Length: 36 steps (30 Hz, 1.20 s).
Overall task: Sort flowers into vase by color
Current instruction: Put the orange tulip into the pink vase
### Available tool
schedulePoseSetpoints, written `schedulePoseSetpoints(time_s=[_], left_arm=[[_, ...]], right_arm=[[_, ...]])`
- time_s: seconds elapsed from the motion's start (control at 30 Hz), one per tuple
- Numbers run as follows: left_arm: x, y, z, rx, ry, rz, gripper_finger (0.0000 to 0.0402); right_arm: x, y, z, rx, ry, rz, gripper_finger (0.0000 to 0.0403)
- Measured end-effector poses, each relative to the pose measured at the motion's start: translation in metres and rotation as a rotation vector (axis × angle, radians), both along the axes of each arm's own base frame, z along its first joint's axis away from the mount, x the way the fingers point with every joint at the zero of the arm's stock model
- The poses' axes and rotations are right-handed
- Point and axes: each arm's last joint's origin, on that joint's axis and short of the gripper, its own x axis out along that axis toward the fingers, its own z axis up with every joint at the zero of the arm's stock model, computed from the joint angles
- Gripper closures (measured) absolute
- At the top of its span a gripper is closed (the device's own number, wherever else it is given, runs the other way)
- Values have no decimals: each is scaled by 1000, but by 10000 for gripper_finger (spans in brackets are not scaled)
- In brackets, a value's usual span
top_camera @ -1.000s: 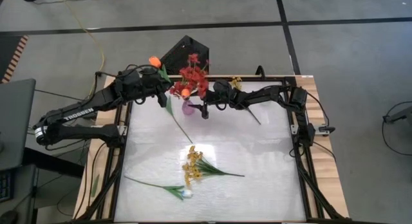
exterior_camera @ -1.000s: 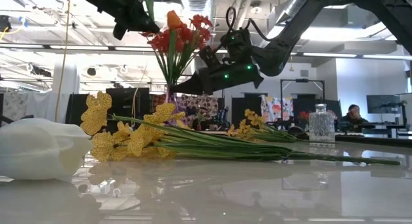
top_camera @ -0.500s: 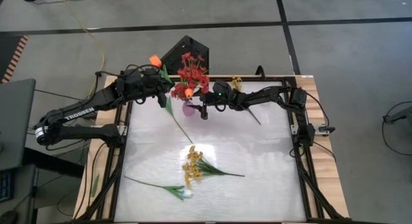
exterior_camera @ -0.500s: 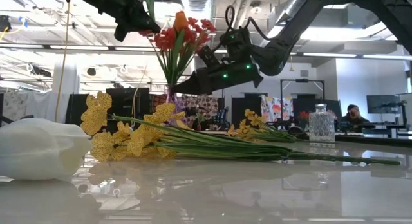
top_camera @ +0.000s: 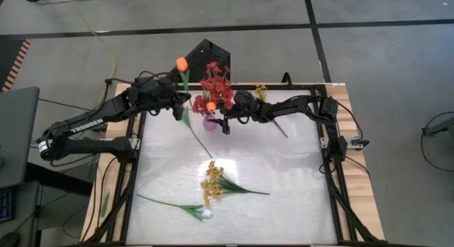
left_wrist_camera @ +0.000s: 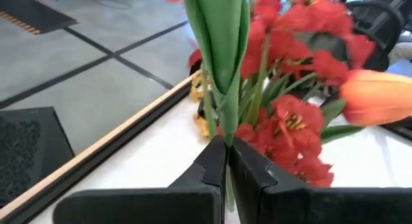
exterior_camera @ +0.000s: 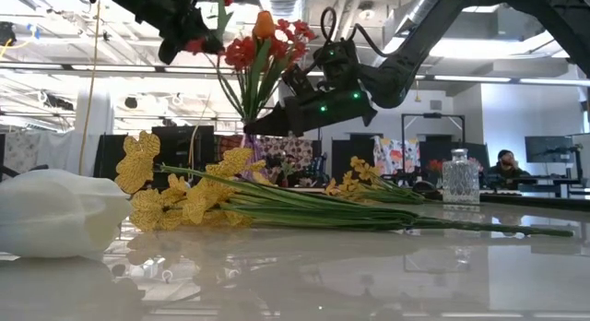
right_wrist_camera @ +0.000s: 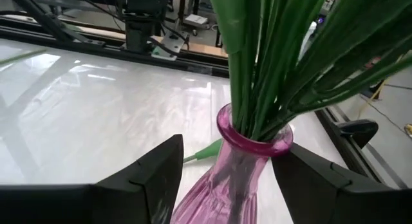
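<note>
So the left gripper (left_wrist_camera: 226, 161) is pinched tight on the green stem of an orange tulip (top_camera: 181, 63), holding it up beside the bouquet, probably lining it up to drop in. The right gripper (right_wrist_camera: 222, 169) has its fingers spread around the pink glass vase (right_wrist_camera: 241, 161), my guess is to steady it. The red blossom sprays (top_camera: 215, 84) sit inside the vase. Yellow blossom sprays (top_camera: 211, 183) and a white tulip (top_camera: 205, 213) wait on the white table (top_camera: 284, 176).
</note>
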Motion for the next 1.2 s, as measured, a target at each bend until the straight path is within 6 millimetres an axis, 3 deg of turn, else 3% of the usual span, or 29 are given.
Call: schedulePoseSetpoints(time_s=[0.27, 0.67, 1.2], left_arm=[[1, 0, 2, 23, -16, -20, 401], [-2, -4, 26, 33, -61, -76, 401], [11, 5, 16, 4, -26, -53, 401]], right_arm=[[0, 0, 0, 0, 0, 0, 143], [0, 1, 0, -1, -4, 3, 143], [7, 20, 2, -14, -21, 49, 146]])
